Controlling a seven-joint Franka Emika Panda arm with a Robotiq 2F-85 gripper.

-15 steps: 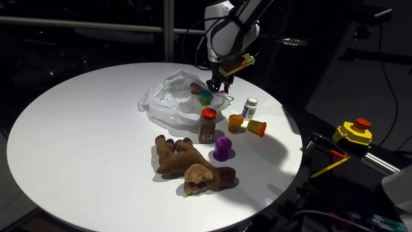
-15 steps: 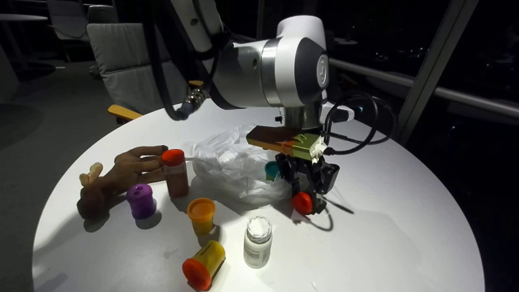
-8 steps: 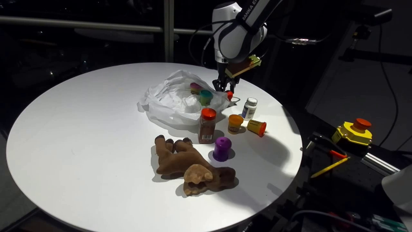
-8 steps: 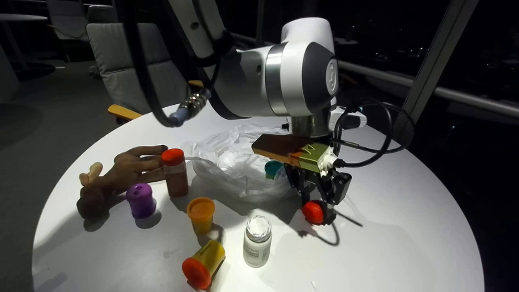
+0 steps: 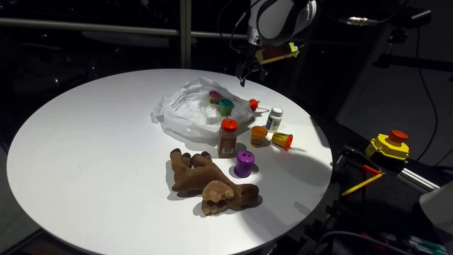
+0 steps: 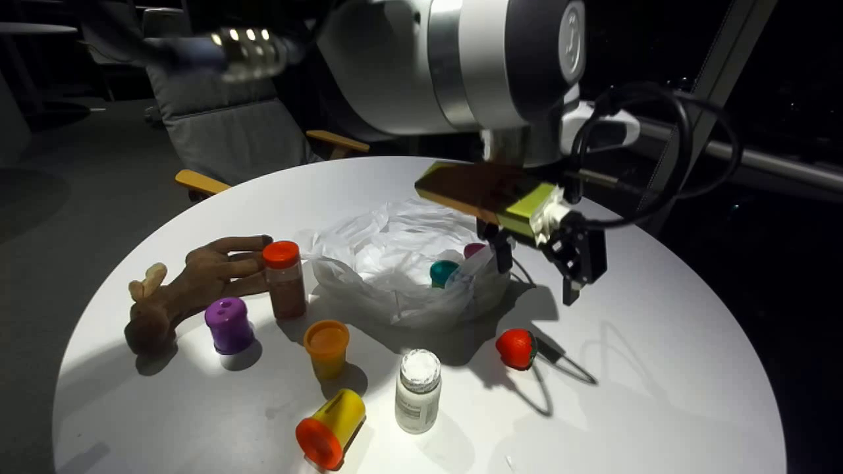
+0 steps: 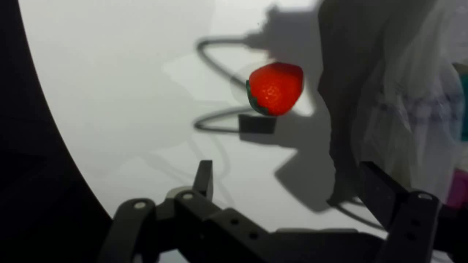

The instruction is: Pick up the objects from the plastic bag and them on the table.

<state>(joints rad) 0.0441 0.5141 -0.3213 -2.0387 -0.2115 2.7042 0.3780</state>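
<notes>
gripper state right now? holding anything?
Gripper: open, holding nothing; the red strawberry lies on the table, apart from it.

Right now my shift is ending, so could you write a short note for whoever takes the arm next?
Gripper: open, holding nothing, above the table near the bag's edge.
Done: out on the table are the strawberry, plush toy, red-lidded jar, purple cup, orange tub and yellow tub, lying sideways. A white bottle stands there too.
Left: teal-lidded tub and pink-lidded tub, both in the bag.
</notes>
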